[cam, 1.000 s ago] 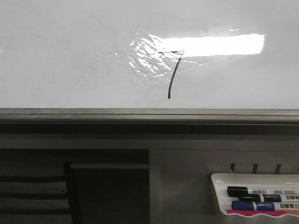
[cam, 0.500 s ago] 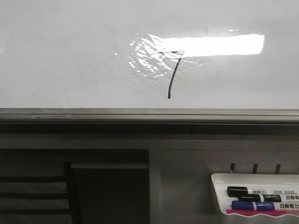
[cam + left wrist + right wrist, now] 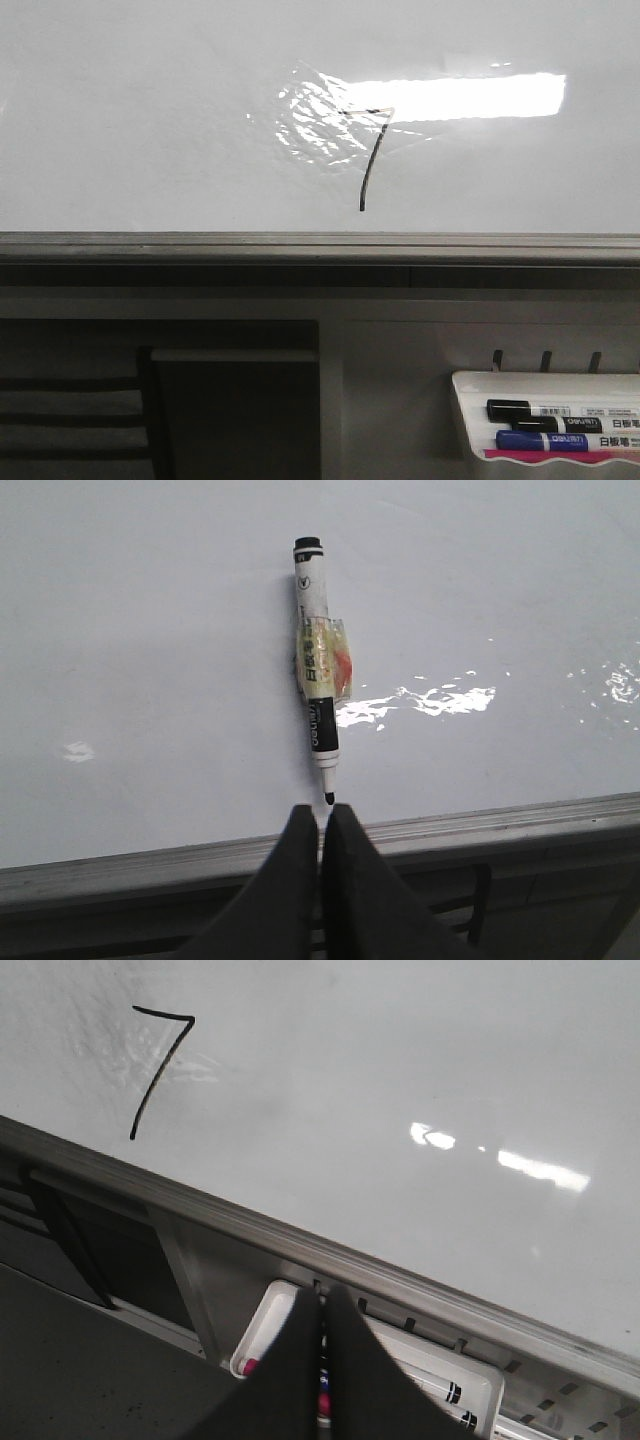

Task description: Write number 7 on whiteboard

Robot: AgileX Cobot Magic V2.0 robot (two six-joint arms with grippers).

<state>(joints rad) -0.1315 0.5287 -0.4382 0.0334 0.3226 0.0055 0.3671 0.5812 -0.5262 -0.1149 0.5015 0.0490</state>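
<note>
The number 7 [image 3: 368, 170] is drawn in thin black line on the whiteboard [image 3: 150, 120], beside a crinkly shiny patch and a bright glare. It also shows in the right wrist view as the number 7 [image 3: 158, 1073] on the whiteboard [image 3: 400, 1060]. A black marker [image 3: 319, 670] lies flat on the whiteboard [image 3: 150, 630], its bare tip pointing at my left gripper [image 3: 321, 812]. That gripper is shut with nothing in it, just short of the tip. My right gripper [image 3: 321, 1295] is shut and empty, over the marker tray. Neither gripper shows in the front view.
The board's grey metal edge [image 3: 300, 245] runs below the writing. A white marker tray [image 3: 462, 400] hangs at the lower right with two black markers, a blue marker [image 3: 545, 441] and something pink-red in it. Dark open shelving [image 3: 230, 410] lies under the board.
</note>
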